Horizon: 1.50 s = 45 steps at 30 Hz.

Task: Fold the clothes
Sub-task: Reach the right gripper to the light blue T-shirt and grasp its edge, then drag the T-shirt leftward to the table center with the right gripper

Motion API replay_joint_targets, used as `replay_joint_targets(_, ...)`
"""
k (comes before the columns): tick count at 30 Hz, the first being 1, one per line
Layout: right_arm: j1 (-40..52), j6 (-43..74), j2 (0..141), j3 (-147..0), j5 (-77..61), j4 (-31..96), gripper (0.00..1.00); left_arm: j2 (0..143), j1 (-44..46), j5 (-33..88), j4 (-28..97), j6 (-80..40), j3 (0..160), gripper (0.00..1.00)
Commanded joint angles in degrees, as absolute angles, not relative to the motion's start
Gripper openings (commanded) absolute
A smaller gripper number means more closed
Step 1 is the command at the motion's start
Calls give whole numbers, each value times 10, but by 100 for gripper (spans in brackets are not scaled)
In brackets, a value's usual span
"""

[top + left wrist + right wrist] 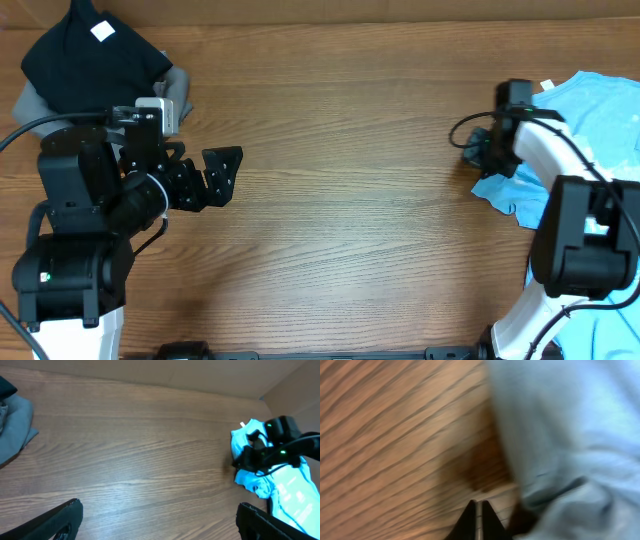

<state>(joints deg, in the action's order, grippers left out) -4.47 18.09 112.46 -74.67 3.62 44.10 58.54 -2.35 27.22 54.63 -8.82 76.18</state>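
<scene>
The light sky-blue T-shirt (600, 105) lies crumpled at the table's right edge, with a small white tag at its top. It also shows in the left wrist view (292, 487) and fills the right side of the blurred right wrist view (570, 435). My right gripper (478, 150) is at the shirt's left edge. Its fingertips (478, 506) are pressed together just left of the fabric, with nothing visible between them. My left gripper (222, 175) is wide open and empty at the left of the table, far from the shirt; its two fingers frame bare wood (160, 520).
A black folded garment with a white tag (90, 55) lies on a grey folded garment (180, 88) at the back left corner. The grey one shows in the left wrist view (12, 425). A wall runs along the far table edge.
</scene>
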Motion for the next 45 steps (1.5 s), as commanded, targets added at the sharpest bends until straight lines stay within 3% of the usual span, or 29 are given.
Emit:
replay_joint_targets(1, -26, 176, 1121, -759, 113, 437, 46, 587, -26, 273, 561, -76, 802, 100)
replay_joint_targets(2, -26, 176, 1121, -759, 121, 437, 59, 587, -26, 266, 567, -74, 807, 100)
replay_joint_targets(4, -32, 176, 1121, -759, 133, 448, 65, 587, -26, 254, 578, -66, 815, 100)
replay_joint_targets(11, -52, 206, 1121, -748, 100, 522, 69, 588, -26, 217, 612, -62, 817, 100)
replay_joint_targets(15, -52, 225, 1122, -718, 77, 501, 52, 588, -26, 189, 612, -62, 817, 100)
replay_joint_targets(19, -51, 238, 1122, -700, 51, 472, 5, 588, -26, 186, 615, -62, 817, 100)
replay_joint_targets(24, -11, 187, 1114, -702, -55, 466, 4, 587, -26, 186, 613, -62, 817, 100)
replay_joint_targets(33, 81, 164, 1054, -703, -32, 456, 4, 587, -26, 186, 617, -61, 818, 100)
replay_joint_targets(38, 100, 134, 1025, -703, -128, 451, 4, 587, -26, 186, 617, -55, 818, 100)
replay_joint_targets(45, 293, 133, 1023, -702, -167, 425, 4, 587, -26, 116, 618, -40, 820, 100)
